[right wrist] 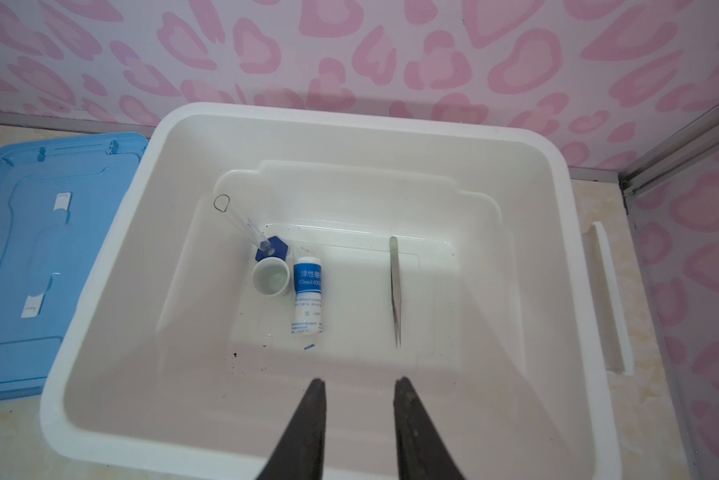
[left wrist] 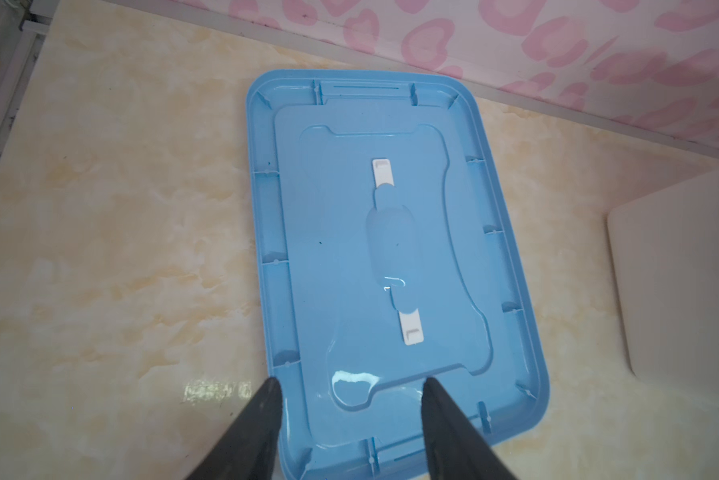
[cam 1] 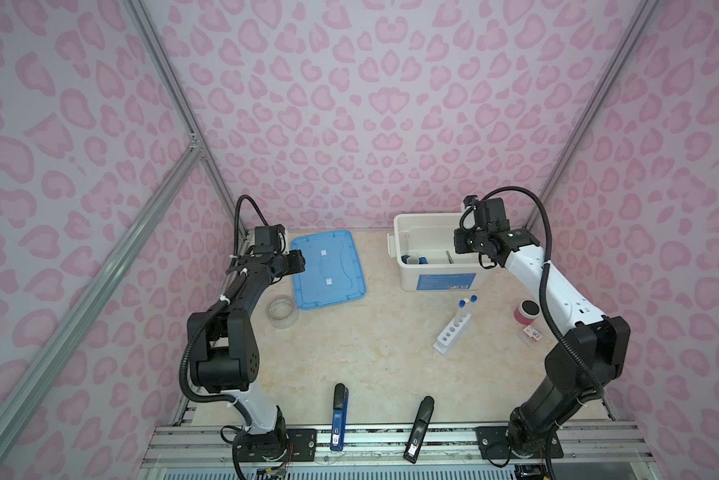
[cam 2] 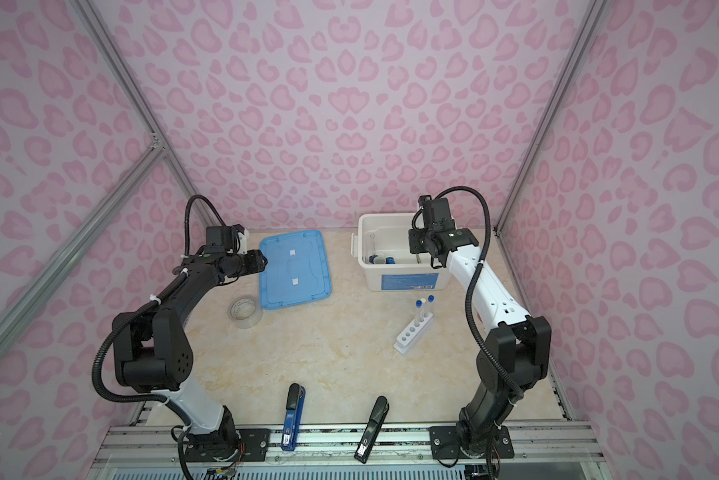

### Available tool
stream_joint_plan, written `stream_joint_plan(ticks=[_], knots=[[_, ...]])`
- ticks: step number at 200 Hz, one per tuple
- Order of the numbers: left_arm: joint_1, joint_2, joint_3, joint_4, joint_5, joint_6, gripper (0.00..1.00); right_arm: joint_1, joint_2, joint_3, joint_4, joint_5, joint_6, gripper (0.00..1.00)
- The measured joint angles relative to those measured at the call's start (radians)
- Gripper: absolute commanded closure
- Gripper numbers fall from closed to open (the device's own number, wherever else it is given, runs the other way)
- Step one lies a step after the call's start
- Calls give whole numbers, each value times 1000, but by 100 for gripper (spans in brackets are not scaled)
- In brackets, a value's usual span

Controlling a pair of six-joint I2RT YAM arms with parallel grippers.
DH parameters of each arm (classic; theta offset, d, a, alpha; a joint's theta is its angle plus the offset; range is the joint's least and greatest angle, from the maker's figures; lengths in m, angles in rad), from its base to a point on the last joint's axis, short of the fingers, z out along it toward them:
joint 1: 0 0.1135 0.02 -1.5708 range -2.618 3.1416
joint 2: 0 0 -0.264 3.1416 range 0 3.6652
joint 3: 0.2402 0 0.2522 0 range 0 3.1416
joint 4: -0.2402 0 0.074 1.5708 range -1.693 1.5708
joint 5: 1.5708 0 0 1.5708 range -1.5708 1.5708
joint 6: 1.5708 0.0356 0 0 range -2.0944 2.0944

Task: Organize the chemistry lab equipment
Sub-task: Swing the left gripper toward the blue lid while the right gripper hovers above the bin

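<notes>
Beige marbled tabletop (cam 1: 349, 353), enclosed by walls printed with pink spots, seen from above. We take 12 o'clock as the far wall.

At 1 o'clock stands the white bin (cam 1: 397, 220), uncovered; its blue lid (cam 1: 328, 270) lies flat at 11 o'clock. The bin's front carries a blue label whose print is too small for us to read.

Inside the bin we find four items. The white-and-blue bottle (right wrist: 307, 295) lies on its side, its blue band bearing white Chinese characters and "80mmX400", the rest curving out of sight. The tiny white cup (right wrist: 271, 276) sits upright just beside it. The blue-based clear cylinder (right wrist: 245, 226) leans against the bin wall. The metal tweezers (right wrist: 395, 291) lie apart, toward the bin's 3 o'clock side.

At 3 o'clock on the table the white holed rack (cam 1: 451, 332) holds the capped test tubes (cam 1: 461, 311) upright.

The left gripper (left wrist: 349, 386) hovers over the lid's edge, jaws wide and empty. The right gripper (right wrist: 360, 384) hovers above the bin, jaws narrowly parted and empty.

At 6 o'clock lie a blue stapler (cam 1: 339, 415) and a black stapler (cam 1: 418, 428); a tape roll (cam 1: 282, 311) lies at 9 o'clock.
</notes>
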Motion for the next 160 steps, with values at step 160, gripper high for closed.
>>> stream_joint_plan(ticks=[160], knots=[[31, 278, 174, -128, -151, 57, 44, 0, -29, -105, 79, -48, 37, 71]])
